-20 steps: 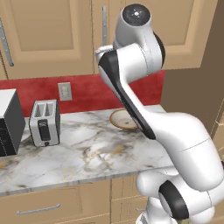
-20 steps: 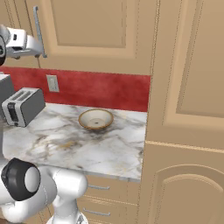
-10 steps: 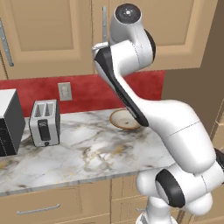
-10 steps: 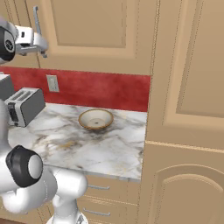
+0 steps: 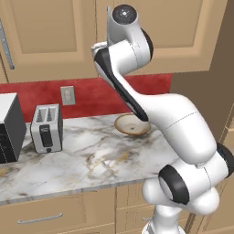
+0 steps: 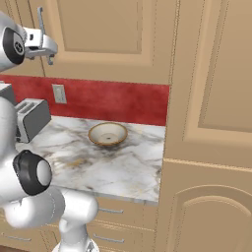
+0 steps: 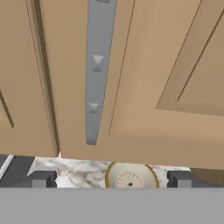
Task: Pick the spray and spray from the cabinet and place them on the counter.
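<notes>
Rising in the left base view, the arm has lifted its elbow higher against the closed cabinet [image 5: 55, 41], above the counter [image 5: 91, 155].

From the right base view, the gripper [image 6: 49, 51] has climbed beside the silver handle [image 6: 41, 22].

Through the hand view, wide-open, empty jaws face that handle just ahead; the bowl [image 7: 130, 176] lies below. Both sprays presumably sit hidden behind the door, which needs opening first.

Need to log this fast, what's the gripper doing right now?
Gripper: jaws open, holding nothing, raised in front of the closed cabinet's handle.
</notes>
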You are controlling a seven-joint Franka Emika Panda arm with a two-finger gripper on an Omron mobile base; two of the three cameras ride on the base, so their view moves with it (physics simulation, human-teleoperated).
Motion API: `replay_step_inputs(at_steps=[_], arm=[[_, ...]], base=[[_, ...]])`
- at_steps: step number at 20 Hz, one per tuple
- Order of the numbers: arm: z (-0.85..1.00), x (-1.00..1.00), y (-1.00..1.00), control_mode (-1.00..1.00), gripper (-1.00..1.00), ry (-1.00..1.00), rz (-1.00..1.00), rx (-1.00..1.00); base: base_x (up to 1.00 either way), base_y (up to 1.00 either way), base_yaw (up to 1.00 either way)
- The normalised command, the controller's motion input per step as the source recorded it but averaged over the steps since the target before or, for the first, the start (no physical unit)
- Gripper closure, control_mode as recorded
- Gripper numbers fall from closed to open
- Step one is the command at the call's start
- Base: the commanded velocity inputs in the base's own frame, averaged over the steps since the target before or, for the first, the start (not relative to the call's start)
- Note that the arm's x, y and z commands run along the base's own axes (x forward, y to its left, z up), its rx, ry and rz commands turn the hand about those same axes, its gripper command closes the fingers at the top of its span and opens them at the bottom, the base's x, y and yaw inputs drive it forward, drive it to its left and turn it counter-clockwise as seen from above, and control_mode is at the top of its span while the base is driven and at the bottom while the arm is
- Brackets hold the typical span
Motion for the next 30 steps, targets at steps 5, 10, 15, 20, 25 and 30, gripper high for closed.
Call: replay_step_inputs(at_steps=[5,10,15,20,25,30], arm=[[0.0,0.24,0.2,-1.0,-1.0,0.0,-0.04,0.0],[0.0,0.28,0.11,-1.0,-1.0,0.0,-0.02,-0.01],[0.0,0.32,0.0,-1.0,-1.0,0.01,-0.01,-0.01],[0.0,0.3,0.0,-1.0,-1.0,0.02,-0.01,-0.01],[0.0,0.29,0.0,-1.0,-1.0,0.02,0.0,0.0],[0.0,0.18,0.0,-1.0,-1.0,0.01,0.0,0.0]], base=[[0.0,0.0,0.0],[0.0,0.0,0.0],[0.0,0.0,0.0],[0.0,0.0,0.0],[0.0,0.0,0.0],[0.0,0.0,0.0]])
